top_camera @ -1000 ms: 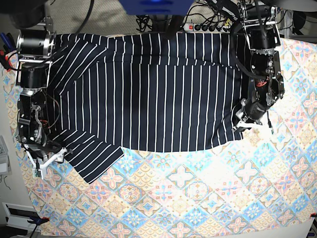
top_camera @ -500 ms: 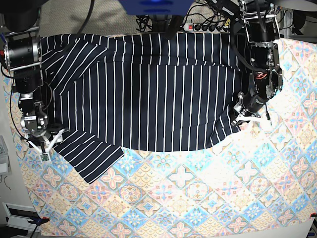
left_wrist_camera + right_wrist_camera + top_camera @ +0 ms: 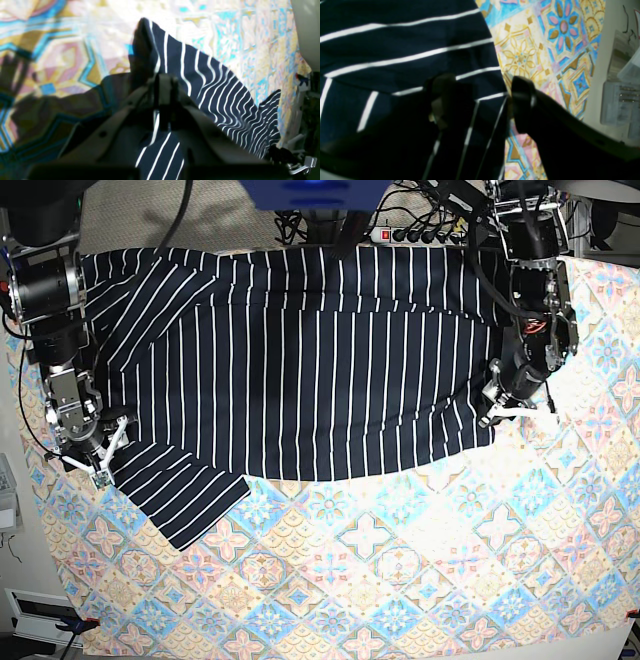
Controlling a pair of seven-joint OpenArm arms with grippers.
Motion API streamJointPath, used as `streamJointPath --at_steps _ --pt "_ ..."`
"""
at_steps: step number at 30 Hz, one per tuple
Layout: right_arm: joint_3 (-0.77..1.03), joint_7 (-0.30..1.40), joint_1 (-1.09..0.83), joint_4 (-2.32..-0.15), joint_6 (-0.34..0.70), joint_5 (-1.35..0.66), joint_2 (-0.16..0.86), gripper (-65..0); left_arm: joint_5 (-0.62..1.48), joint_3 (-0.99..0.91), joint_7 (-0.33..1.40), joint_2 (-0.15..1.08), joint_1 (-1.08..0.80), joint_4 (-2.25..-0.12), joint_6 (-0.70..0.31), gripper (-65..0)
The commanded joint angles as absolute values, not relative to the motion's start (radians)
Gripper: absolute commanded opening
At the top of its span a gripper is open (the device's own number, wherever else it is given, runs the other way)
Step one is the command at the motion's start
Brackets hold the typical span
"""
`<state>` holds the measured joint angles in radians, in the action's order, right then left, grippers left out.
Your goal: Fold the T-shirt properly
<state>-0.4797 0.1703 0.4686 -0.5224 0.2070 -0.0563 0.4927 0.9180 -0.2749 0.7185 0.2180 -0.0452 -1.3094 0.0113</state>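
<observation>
Left gripper [image 3: 497, 412] fingers pinched T-shirt [image 3: 300, 360] hem; right gripper [image 3: 92, 452] fingers spread, straddling opposite sleeve edge.

Inventory, by count:

- T-shirt [image 3: 300, 370]: one, dark navy with thin white stripes, spread flat.
- Short sleeves on it: two in the base view, one at the upper left, one at the lower left.
- Tablecloth [image 3: 400, 570]: one, pastel tile pattern, under the shirt.
- Robot arms: two, one at each side edge of the base view.
- Grippers: two, the left gripper [image 3: 516, 408] and the right gripper [image 3: 90, 458].
- Power strip [image 3: 420, 235]: one, at the far edge among cables; cable count cannot be told.
</observation>
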Motion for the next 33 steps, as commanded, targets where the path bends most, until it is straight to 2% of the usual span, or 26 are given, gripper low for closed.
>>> streamJointPath --at_steps 1,3,5,13,17,21,29,33 --pt "-0.473 0.17 0.492 -0.529 0.277 -0.058 0.509 -30.1 0.931 -0.277 0.713 0.226 -0.03 -1.331 -0.001 -65.0" --pt "-0.472 0.174 0.492 -0.529 0.361 -0.058 0.509 -31.0 0.931 -0.277 0.713 0.226 -0.031 -1.331 -0.001 -65.0" --pt "-0.472 0.173 0.489 -0.526 0.43 -0.058 0.507 -34.9 0.931 -0.277 0.713 0.226 -0.031 -1.331 -0.001 -65.0" --pt "-0.47 0.168 0.484 -0.522 0.561 -0.059 0.476 -48.3 0.931 -0.277 0.713 0.226 -0.031 -1.333 -0.001 -65.0" --pt "-0.441 0.157 0.484 -0.526 0.568 -0.059 0.476 -55.9 0.931 -0.277 0.711 0.226 -0.028 -1.333 -0.001 -65.0" --pt "-0.306 0.145 0.484 -0.526 0.568 -0.056 0.476 -62.0 0.931 -0.278 0.71 0.226 -0.024 -1.333 -0.001 -65.0" --pt "-0.145 0.142 0.441 -0.568 0.572 -0.053 0.481 -63.1 0.929 -0.278 0.71 0.226 -0.004 -1.333 -0.001 -65.0" --pt "-0.067 0.163 0.357 -0.714 0.572 -0.053 0.501 -64.1 0.929 -0.278 0.71 0.226 -0.002 -1.331 -0.001 -65.0"
